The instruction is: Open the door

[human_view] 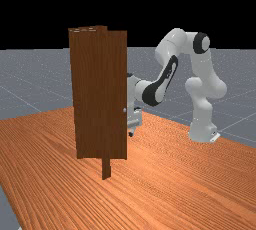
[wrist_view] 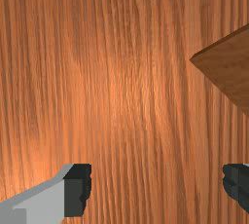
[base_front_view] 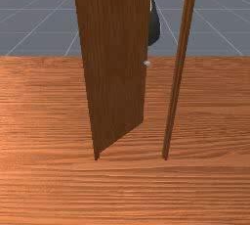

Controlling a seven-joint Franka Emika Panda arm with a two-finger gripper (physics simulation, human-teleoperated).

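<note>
The table is orange wood, with a grey floor behind. Left to right in the front view, the brown door slants open, its little knob at its edge, then a thin post. In the far view, the gripper is right of the door, fingers wide apart.

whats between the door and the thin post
In the front view, the knob on the door juts into the gap toward the post; a dark part of the arm shows above it, and the table below.
</note>
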